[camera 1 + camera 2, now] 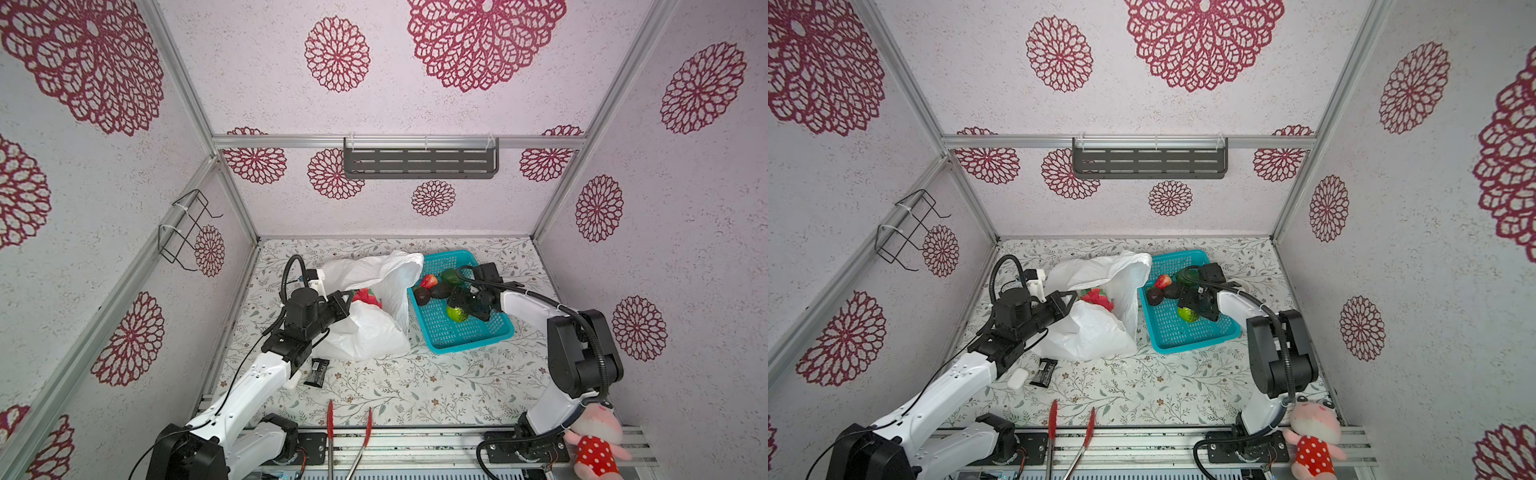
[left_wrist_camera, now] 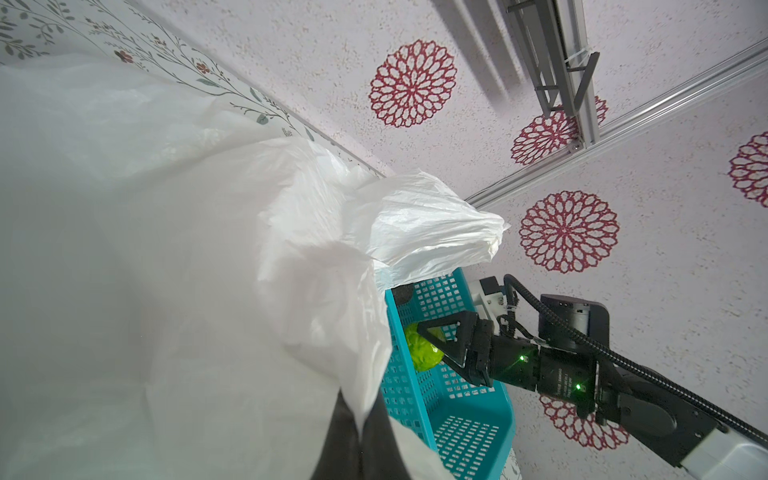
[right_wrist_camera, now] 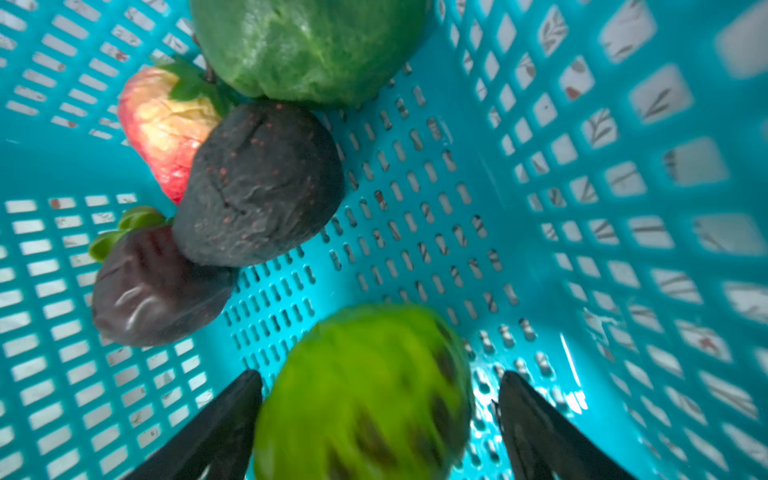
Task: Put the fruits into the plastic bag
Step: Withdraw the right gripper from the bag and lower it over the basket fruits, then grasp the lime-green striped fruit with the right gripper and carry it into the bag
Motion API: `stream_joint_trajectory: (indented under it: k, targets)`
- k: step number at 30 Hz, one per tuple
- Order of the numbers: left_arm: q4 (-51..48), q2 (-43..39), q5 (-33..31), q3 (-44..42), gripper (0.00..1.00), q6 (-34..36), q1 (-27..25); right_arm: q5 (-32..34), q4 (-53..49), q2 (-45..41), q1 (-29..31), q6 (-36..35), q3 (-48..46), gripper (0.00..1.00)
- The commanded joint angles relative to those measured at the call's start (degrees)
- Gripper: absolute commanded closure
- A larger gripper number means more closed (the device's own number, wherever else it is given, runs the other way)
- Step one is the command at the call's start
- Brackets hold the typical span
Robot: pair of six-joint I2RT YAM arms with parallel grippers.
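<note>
The white plastic bag [image 1: 374, 332] [image 1: 1096, 332] [image 2: 208, 249] lies left of centre with its mouth open. A red-pink spiky fruit [image 1: 368, 296] [image 1: 1098, 298] lies inside it. My left gripper [image 1: 347, 300] [image 1: 1072, 297] [image 2: 360, 430] is shut on the bag's rim. The teal basket [image 1: 469, 343] [image 3: 582, 208] holds a bright green fruit [image 1: 456, 314] [image 2: 422, 353] [image 3: 365, 395], which is blurred. My right gripper [image 1: 462, 308] [image 3: 378, 380] stands open around it, with a gap on one side. Further in lie a dark green [image 3: 307, 45], a red [image 3: 162, 129] and two dark fruits [image 3: 257, 187].
Red tongs [image 1: 330, 419] lie at the table's front edge. A black packet [image 1: 316, 372] and a small white case [image 1: 1018, 378] sit by the left arm. A pink plush toy [image 1: 594, 440] leans at the front right. A dark shelf [image 1: 419, 160] hangs on the back wall.
</note>
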Motion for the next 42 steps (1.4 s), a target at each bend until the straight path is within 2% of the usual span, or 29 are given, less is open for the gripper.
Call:
stream_joint_trajectory:
  k: [1, 6, 9, 16, 18, 22, 27, 31, 35, 42]
  targets:
    - [2.2, 0.4, 0.6, 0.9, 1.00, 0.1, -0.3, 0.5, -2.6, -2.2, 0.1, -1.5, -0.7, 0.09]
    - [2.1, 0.3, 0.9, 1.0, 1.00, 0.1, -0.3, 1.2, -1.7, -0.1, 0.1, -2.2, 0.5, 0.11]
    - [1.6, -0.3, 0.9, 1.1, 1.00, 0.1, -0.3, 1.6, -2.7, 2.1, 0.1, -2.9, 2.7, 0.15]
    - [0.9, -1.5, 0.4, 0.7, 1.00, 0.4, -0.3, 1.4, -2.5, 1.8, 0.3, -3.3, 2.6, 0.40]
    - [0.9, -1.4, 0.5, 0.8, 1.00, 0.5, -0.3, 0.5, -2.2, 0.2, 0.8, -4.9, 2.8, 0.44]
    - [0.8, -1.2, 0.5, 1.0, 1.00, 0.7, -0.3, -5.0, 0.7, -6.8, 4.4, -10.2, 3.1, 0.46]
    - [1.0, -0.8, 0.7, 1.3, 1.00, 0.8, -0.3, -12.0, 2.1, -10.6, 13.2, -14.4, 5.6, 0.47]
    - [0.7, -1.0, 0.7, 2.0, 1.00, 0.7, -0.3, -15.3, 2.4, -5.9, 20.9, -15.6, 9.8, 0.47]
    - [-1.3, -2.4, -0.2, 2.8, 1.00, 1.3, -0.3, -15.7, 2.2, 2.1, 27.0, -17.0, 17.2, 0.46]
    - [-7.1, -8.4, -4.8, 2.7, 1.00, 2.3, -0.3, -19.1, -10.7, 21.8, 35.9, -26.9, 42.7, 0.43]
